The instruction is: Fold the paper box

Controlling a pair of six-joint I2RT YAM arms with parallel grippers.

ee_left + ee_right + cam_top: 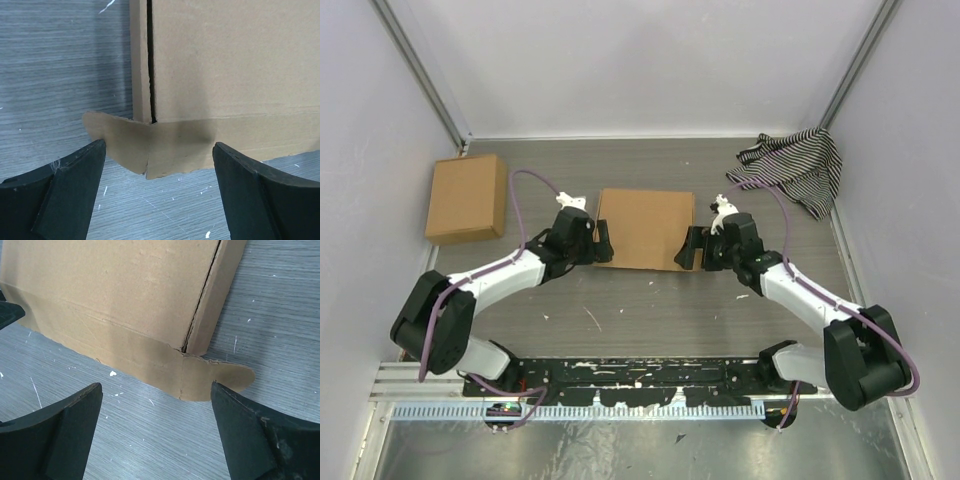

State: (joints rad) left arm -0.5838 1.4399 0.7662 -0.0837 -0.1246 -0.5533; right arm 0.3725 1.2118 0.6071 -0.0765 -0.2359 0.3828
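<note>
**Grey wood-grain surface, box at centre, both pincers spread**

The scuffed grey surface (650,310) is sitting inside white walls. The paper box (645,228) is lying flat at the centre of the top view, looking like a closed, shallow brown rectangle.

The left pincer (603,243) is facing the box's lower left corner with its jaws standing wide apart and gripping nothing. In the left wrist view a rounded cardboard tab (125,142) is sticking out at the box's corner, lying flat between the two black fingers (65,195). Its tip is sitting just beside the left-hand one.

The right pincer (688,247) is facing the lower right corner, likewise wide open and empty. A matching tab (220,377) is jutting out toward the right-hand finger.

A second brown box (468,198) is resting at upper left. A striped cloth (795,165) is lying crumpled at upper right.
</note>
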